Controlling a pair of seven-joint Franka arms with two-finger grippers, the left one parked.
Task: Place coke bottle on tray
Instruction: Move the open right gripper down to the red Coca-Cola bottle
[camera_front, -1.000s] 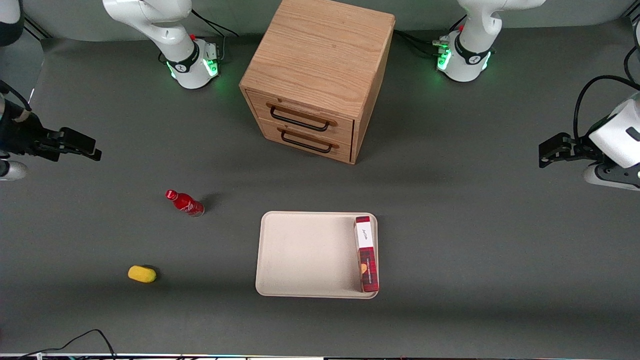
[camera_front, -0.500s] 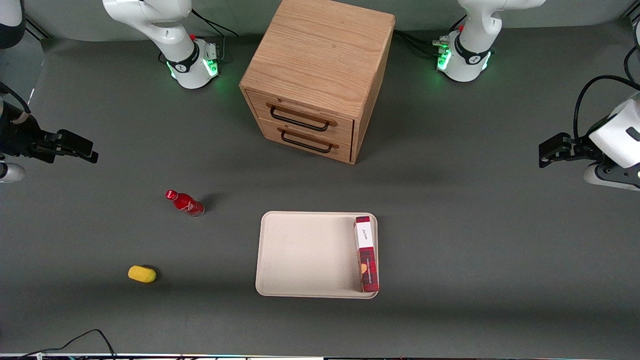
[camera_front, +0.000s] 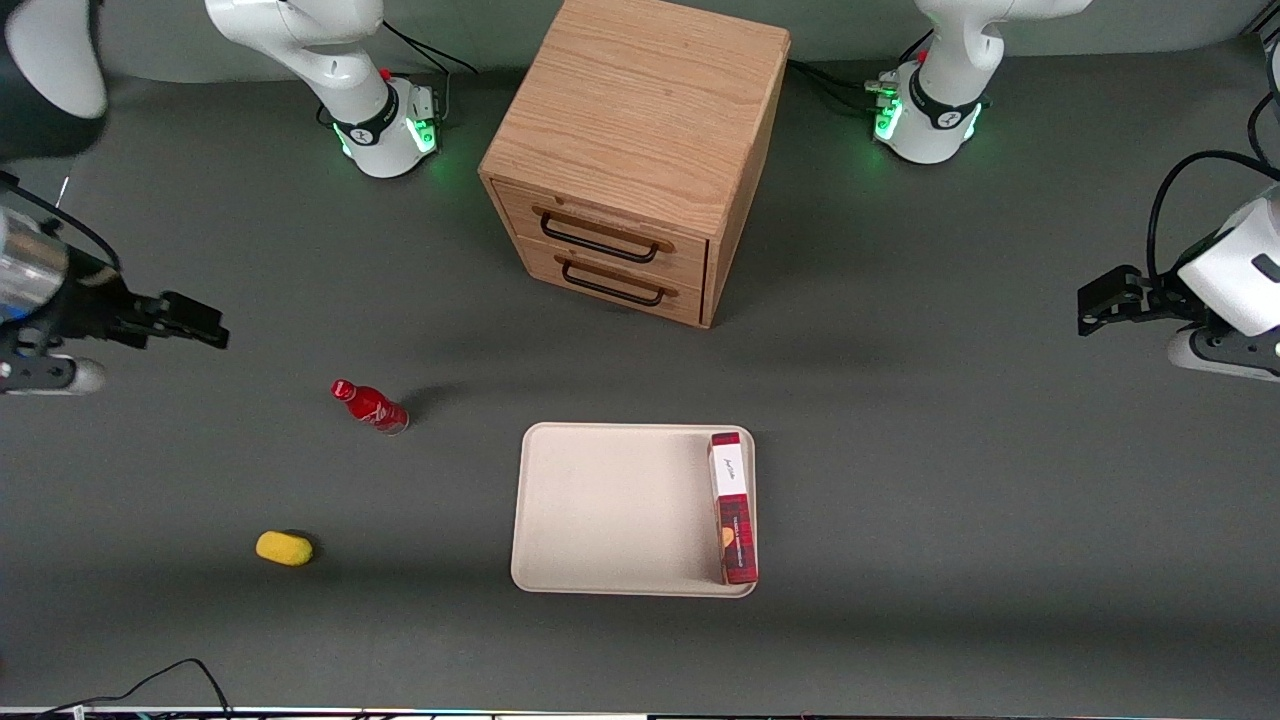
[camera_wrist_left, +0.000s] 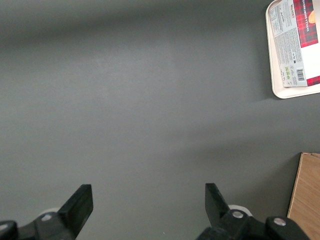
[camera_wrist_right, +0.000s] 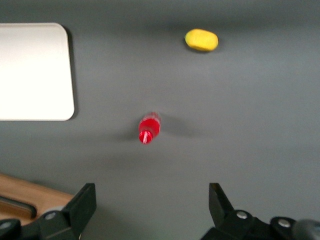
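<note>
The coke bottle (camera_front: 369, 405), small, glossy red with a red cap, stands upright on the grey table toward the working arm's end; it also shows in the right wrist view (camera_wrist_right: 148, 128). The cream-beige tray (camera_front: 610, 510) lies near the table's middle, nearer the front camera than the cabinet; its corner shows in the right wrist view (camera_wrist_right: 35, 75). My right gripper (camera_front: 205, 328) is open and empty, up in the air, farther from the front camera than the bottle and well apart from it. In the right wrist view its open fingers (camera_wrist_right: 85, 200) frame bare table.
A red plaid box (camera_front: 733, 508) lies in the tray along its edge toward the parked arm. A wooden two-drawer cabinet (camera_front: 640, 150) stands at the back middle, drawers shut. A small yellow oval object (camera_front: 284, 548) lies nearer the front camera than the bottle.
My right gripper has moved slightly toward the table's middle and nearer the front camera, closer to the bottle. Nothing else has moved.
</note>
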